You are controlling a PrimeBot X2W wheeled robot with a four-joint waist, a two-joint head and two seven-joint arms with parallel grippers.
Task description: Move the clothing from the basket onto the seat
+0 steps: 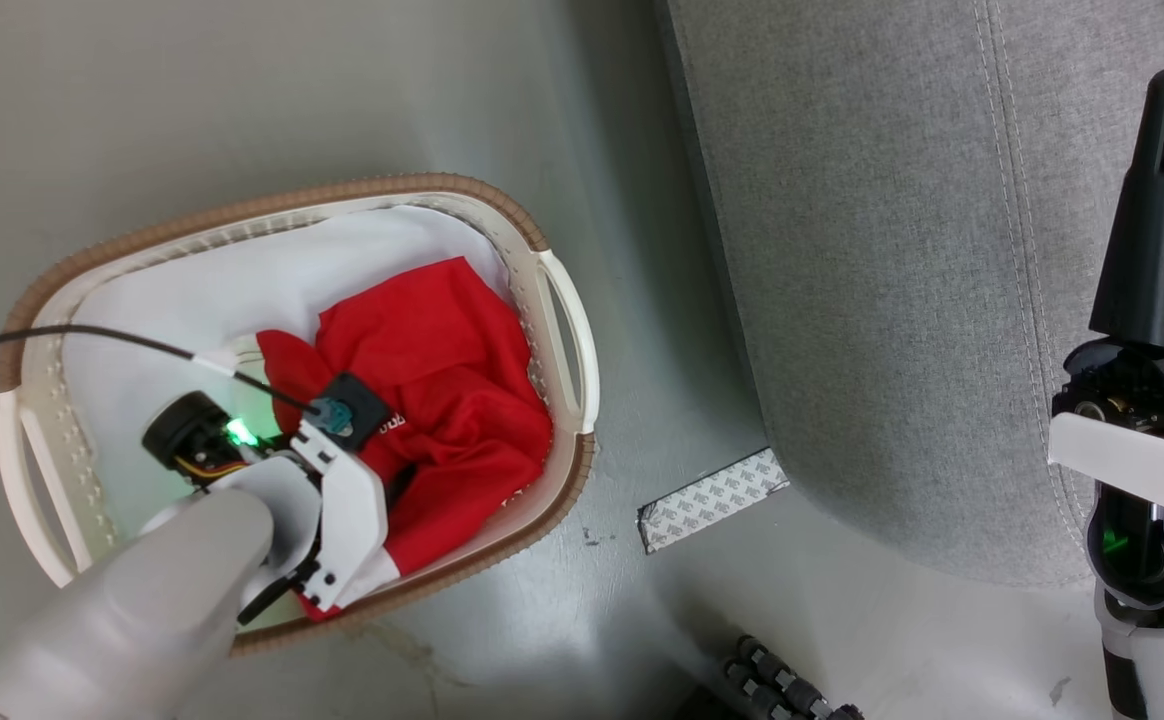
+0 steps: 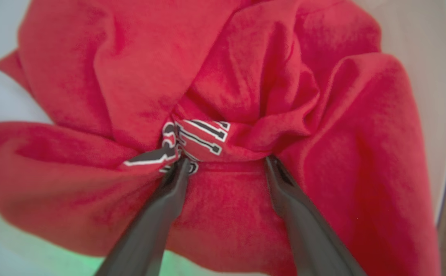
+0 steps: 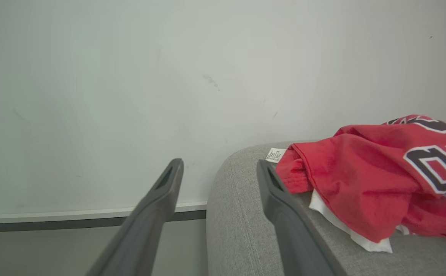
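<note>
Progress is looking about halfway: one red lettered sports jersey is lying on the large grey woven-fabric seat, just right of the spread, empty right jaws. Its crumpled red twin is sitting in the oval cream plastic basket with a brown rim, bunching between the spread left jaws, not yet pinched. A thin black cable is crossing the basket's white pad, likely harmless.

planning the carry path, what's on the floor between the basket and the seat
Head view: grey floor between basket and seat, bare except a flat patterned strip by the seat's corner.
</note>
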